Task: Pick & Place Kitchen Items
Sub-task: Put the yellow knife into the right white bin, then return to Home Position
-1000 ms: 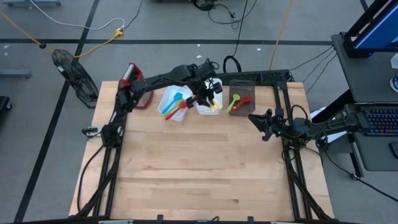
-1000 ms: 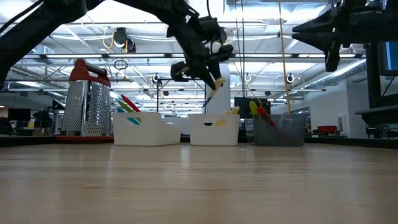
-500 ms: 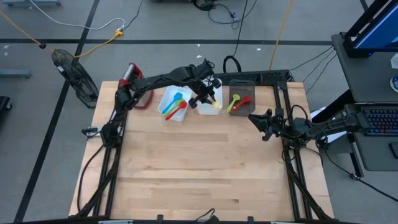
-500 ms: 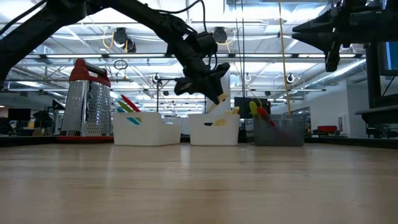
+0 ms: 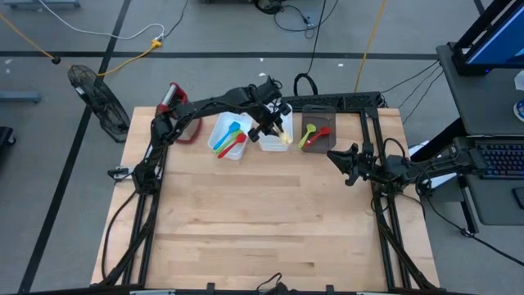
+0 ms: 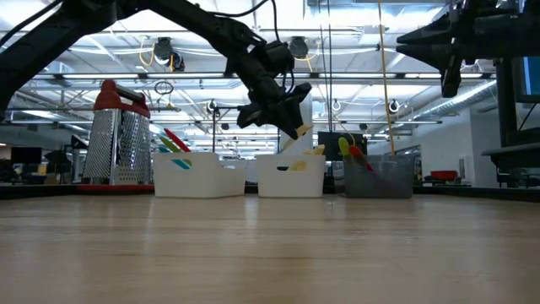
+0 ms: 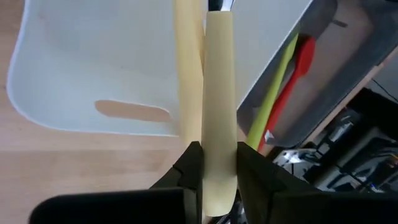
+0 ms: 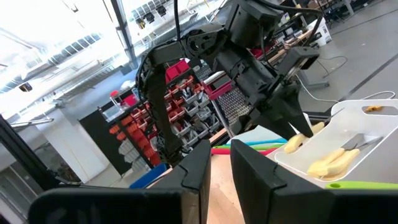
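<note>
My left gripper (image 5: 273, 125) hangs over the middle white bin (image 5: 264, 144) at the table's far side, shut on a knife with a pale yellow handle (image 6: 298, 137). A second pale-handled knife (image 7: 185, 74) lies in that bin. The left white bin (image 5: 219, 131) holds red, green and blue utensils (image 5: 231, 139). In the dark grey bin (image 5: 321, 115) sit a green and a red utensil (image 5: 311, 135). My right gripper (image 5: 339, 163) waits shut above the table's right side, touching nothing. My left gripper pinches the knife's pale yellow handle (image 7: 219, 134) between its two fingers (image 7: 189, 165), near the handle's free end. The fingers come slanting down from above. The knife runs on along them, tilted, its blade end (image 7: 219, 4) low over the white bin.
A metal box grater with a red top (image 5: 173, 100) stands at the far left corner, next to the bins. The three bins line the far edge. Bare wooden tabletop (image 5: 262, 221) stretches from the bins to the near edge.
My left gripper has come down toward the middle white bin with the knife still pinched. The knife now hangs just above the bin's rim, lower than a second ago.
</note>
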